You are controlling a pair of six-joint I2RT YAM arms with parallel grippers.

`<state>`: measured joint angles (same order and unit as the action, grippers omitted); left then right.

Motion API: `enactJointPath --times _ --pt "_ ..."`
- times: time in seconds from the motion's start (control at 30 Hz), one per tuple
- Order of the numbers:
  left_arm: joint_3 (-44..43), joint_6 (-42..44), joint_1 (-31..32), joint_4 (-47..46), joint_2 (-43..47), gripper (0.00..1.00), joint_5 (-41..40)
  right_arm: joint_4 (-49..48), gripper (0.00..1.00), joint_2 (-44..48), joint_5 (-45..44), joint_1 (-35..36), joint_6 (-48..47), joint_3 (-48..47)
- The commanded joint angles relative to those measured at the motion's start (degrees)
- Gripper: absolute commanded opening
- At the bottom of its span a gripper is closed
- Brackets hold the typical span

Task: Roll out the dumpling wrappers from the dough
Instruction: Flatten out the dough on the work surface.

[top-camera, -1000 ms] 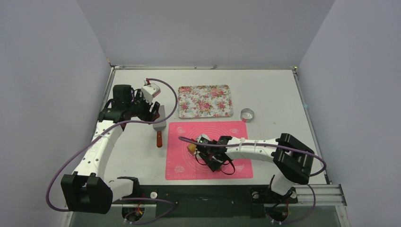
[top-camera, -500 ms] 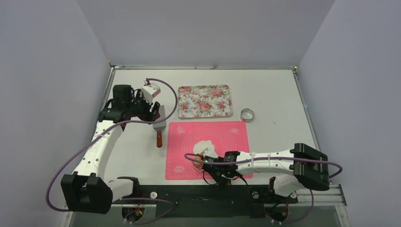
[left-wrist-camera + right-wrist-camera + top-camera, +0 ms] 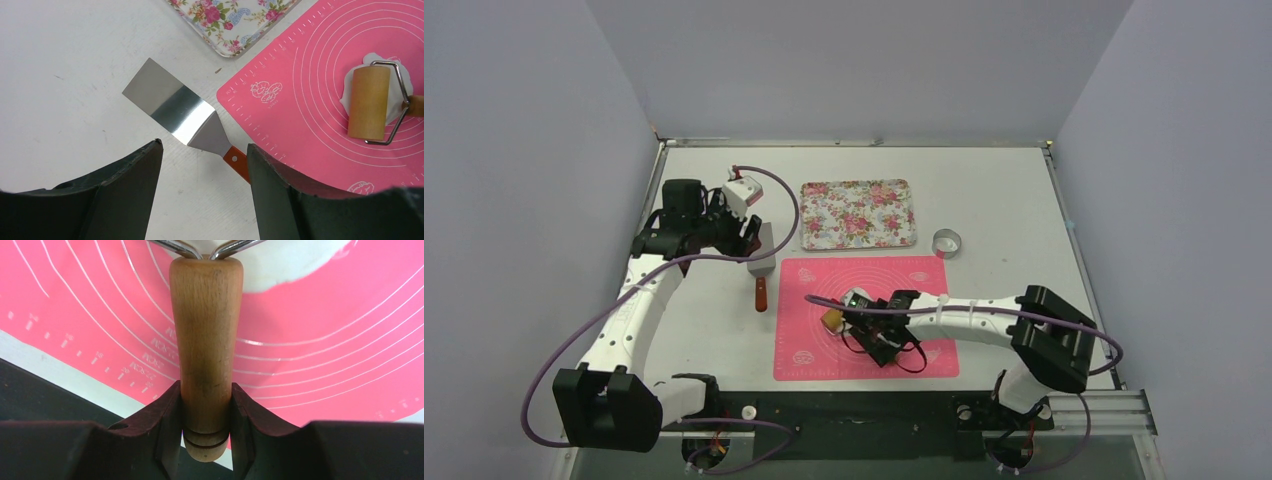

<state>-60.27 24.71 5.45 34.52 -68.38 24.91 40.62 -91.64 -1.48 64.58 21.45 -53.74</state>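
Observation:
The dough (image 3: 351,86) is a flattened white patch on the pink mat (image 3: 310,115), mostly covered by the wooden roller (image 3: 369,102). The right wrist view shows its white edge (image 3: 280,265) just beyond the roller's handle (image 3: 206,350). My right gripper (image 3: 206,392) is shut on that handle, and from above it (image 3: 871,328) hides the dough behind the roller (image 3: 832,318). My left gripper (image 3: 204,146) hangs open above the metal spatula (image 3: 172,107), holding nothing. No dumpling wrappers are in view.
The spatula (image 3: 762,272) lies just left of the mat (image 3: 924,280), its orange handle (image 3: 237,162) toward the near side. A floral tray (image 3: 858,213) sits behind the mat. A metal ring cutter (image 3: 947,242) stands at the mat's far right corner.
My right gripper drew the roller toward the near edge, baring the dough, then pushed it back over the dough. The left arm has not moved.

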Motion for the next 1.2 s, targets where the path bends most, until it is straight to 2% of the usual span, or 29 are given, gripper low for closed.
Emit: enactJointPath --times 0.0,0.17,0.3,0.53,0.7,0.83,1.0,1.17 --pt "-2.66 0.01 -0.70 -0.64 0.59 0.61 0.71 0.48 0.00 5.74 -0.52 2.17 4.43 6.09" --pt "-3.14 -0.88 -0.76 -0.51 1.01 0.61 2.02 0.06 0.00 12.35 -0.39 7.42 13.13 13.28" --pt "-3.16 -0.89 -0.79 -0.59 0.99 0.61 2.25 1.28 0.00 13.76 -1.60 7.40 12.73 12.56" --pt "-2.74 -0.60 -0.80 -0.36 1.10 0.61 1.91 -1.56 0.00 1.39 -2.51 0.37 0.46 1.85" --pt "-2.31 0.23 -0.80 0.17 0.83 0.61 0.46 -2.16 0.00 -3.35 -1.41 -0.85 -2.35 -2.12" --pt "-2.37 0.15 -0.84 -0.06 0.71 0.61 0.76 -1.96 0.00 1.51 -0.94 -0.29 0.08 2.50" --pt "-2.72 -0.94 -0.80 -1.07 0.54 0.61 1.42 -1.25 0.00 10.04 0.07 3.59 9.11 12.07" --pt "-3.37 -1.33 -0.80 -1.08 0.58 0.61 2.03 1.95 0.00 15.84 0.76 7.73 14.76 14.82"
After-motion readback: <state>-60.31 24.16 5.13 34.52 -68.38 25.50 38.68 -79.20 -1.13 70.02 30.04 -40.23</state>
